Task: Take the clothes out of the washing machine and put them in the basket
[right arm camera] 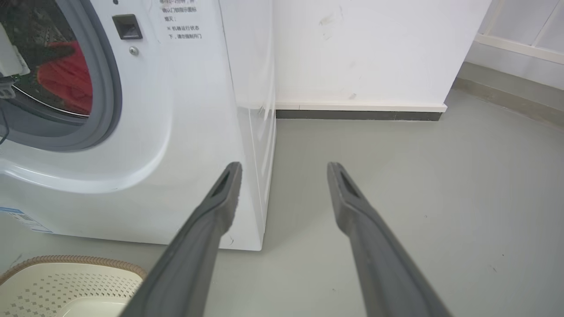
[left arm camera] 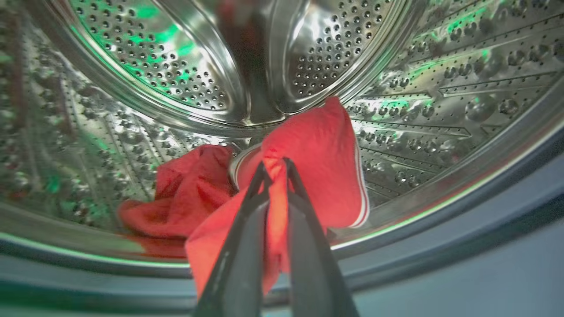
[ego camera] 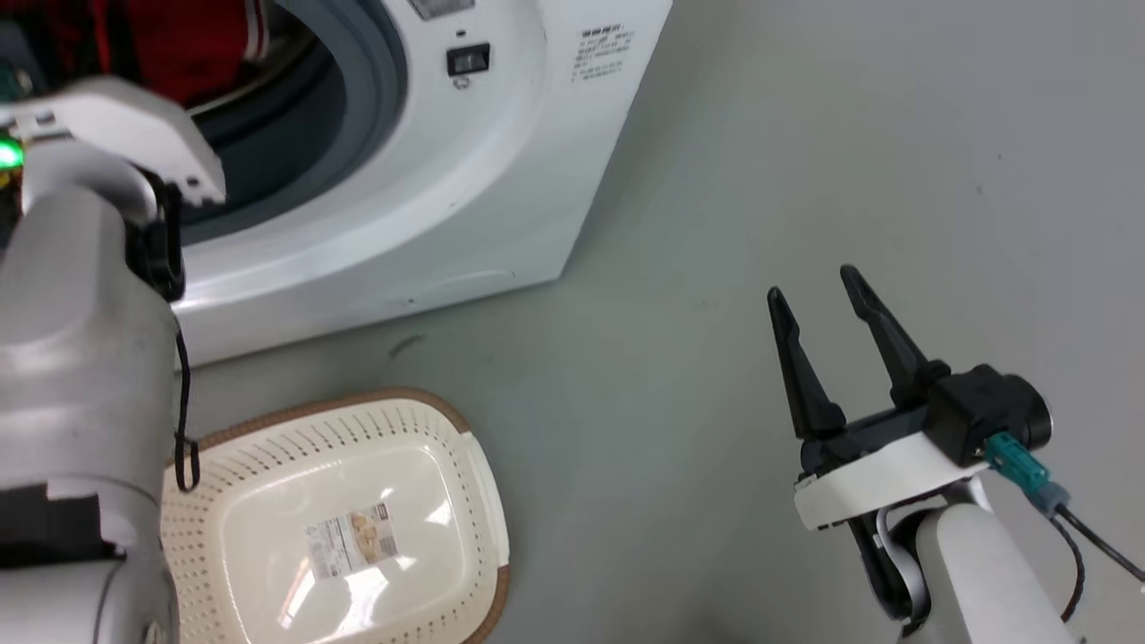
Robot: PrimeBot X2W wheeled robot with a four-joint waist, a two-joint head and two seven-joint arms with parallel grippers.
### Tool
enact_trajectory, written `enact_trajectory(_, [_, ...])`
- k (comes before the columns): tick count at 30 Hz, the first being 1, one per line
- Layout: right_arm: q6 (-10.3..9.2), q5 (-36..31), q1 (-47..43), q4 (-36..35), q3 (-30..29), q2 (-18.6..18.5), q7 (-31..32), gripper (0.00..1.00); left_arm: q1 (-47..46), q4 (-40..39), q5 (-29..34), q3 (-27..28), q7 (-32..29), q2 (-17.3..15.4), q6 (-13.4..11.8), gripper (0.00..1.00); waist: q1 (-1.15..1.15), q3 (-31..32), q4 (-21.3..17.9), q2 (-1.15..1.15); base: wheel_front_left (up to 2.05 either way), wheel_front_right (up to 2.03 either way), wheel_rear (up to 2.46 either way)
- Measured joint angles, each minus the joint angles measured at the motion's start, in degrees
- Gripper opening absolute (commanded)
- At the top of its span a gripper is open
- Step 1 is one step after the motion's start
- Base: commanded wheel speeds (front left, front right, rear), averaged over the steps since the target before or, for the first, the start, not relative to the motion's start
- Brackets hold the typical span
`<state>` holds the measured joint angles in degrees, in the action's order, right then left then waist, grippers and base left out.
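Grey floor, basket near; your left gripper is clenched on the clothes inside the washing machine, looks ready to pull; right gripper is released, idle.

Top edge crops the washer; print on its sticker is too small to read. The left forearm hides the left rim of the basket, and the bottom edge crops its near end. The clothes are mostly cropped, possibly two pieces. The left side of the drum is blurred.
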<state>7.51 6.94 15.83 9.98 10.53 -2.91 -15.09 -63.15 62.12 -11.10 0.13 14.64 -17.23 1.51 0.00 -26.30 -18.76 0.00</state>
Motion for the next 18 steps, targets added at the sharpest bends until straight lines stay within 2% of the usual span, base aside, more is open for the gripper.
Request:
enact_trajectory(3, [0.00, -0.5, -1.0, 0.4, -0.1, 0.0, 0.0, 1.00, 3.1, -1.7, -0.6, 0.6, 0.2, 0.1, 0.1, 0.00, 0.00, 2.1, 0.4, 0.00, 0.00, 0.00, 0.00])
enact_trajectory(9, [0.00, -2.1, -4.1, 1.4, -0.9, 0.0, 0.1, 1.00, 16.3, -15.8, -1.8, 3.8, 0.3, 1.7, 0.5, 0.00, -0.01, 9.1, 2.0, 0.00, 0.00, 0.00, 0.00])
enact_trajectory(18, [0.00, -3.0, -8.1, 0.4, -2.0, 0.0, 2.6, 1.00, 32.7, -34.0, -0.9, 5.4, 0.3, 6.0, 0.6, 0.00, -0.02, 17.0, 4.8, 0.00, 0.00, 0.00, 0.00])
